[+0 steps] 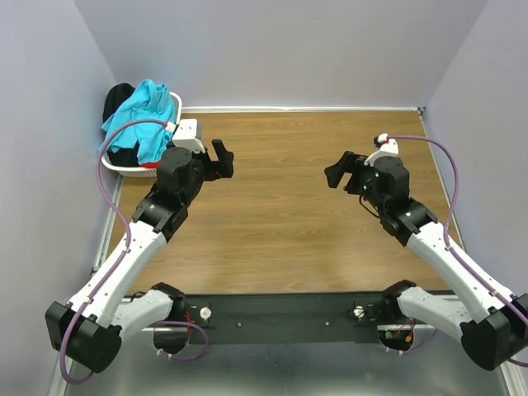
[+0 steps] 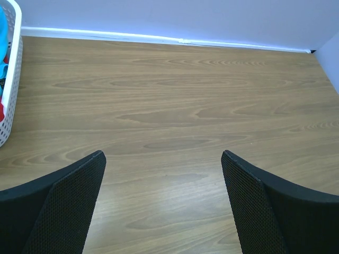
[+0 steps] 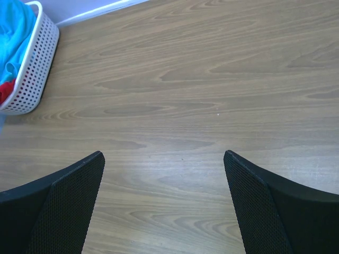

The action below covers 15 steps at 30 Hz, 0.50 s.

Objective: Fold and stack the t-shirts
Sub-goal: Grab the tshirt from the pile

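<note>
Right, I've got left fingers (image 2: 58, 211) and right fingers (image 3: 275, 211) spread wide, holding nothing, since the t-shirts (image 1: 144, 111) sit heaped in the basket (image 1: 136, 172), far-left corner of the table (image 1: 280, 223)

Two arms, left arm (image 1: 136, 243) and right arm (image 1: 450, 252); two grippers, left gripper (image 1: 224, 158) and right gripper (image 1: 334, 172); one wooden table (image 1: 280, 239); one white basket (image 1: 176, 106), far left, heaped with three t-shirts: turquoise shirt (image 1: 142, 115), black shirt (image 1: 117, 99), red shirt (image 3: 4, 92).
</note>
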Available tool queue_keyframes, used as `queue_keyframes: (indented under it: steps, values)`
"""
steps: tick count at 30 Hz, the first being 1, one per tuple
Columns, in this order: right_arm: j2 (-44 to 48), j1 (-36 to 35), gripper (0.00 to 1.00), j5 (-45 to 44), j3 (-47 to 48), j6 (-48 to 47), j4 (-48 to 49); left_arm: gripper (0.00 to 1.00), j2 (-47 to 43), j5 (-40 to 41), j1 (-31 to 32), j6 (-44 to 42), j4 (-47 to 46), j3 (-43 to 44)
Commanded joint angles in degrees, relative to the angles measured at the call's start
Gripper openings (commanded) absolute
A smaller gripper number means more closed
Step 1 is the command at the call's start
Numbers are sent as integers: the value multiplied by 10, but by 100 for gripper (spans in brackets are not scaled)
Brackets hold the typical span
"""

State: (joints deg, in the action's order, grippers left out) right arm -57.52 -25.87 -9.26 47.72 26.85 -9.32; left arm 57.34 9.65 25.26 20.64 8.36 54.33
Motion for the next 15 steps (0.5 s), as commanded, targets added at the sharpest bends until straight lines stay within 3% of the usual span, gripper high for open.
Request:
queue_keyframes:
  steps: [1, 8, 15]
  values:
    - [19, 2, 100, 10, 16, -17, -12, 97, 3, 27, 1, 12, 3, 16]
    - [32, 2, 100, 16, 20, -27, -28, 95, 71, 112, -25, 68, 49, 88]
    - [38, 2, 100, 43, 20, -30, -35, 93, 196, 190, -144, 93, 69, 242]
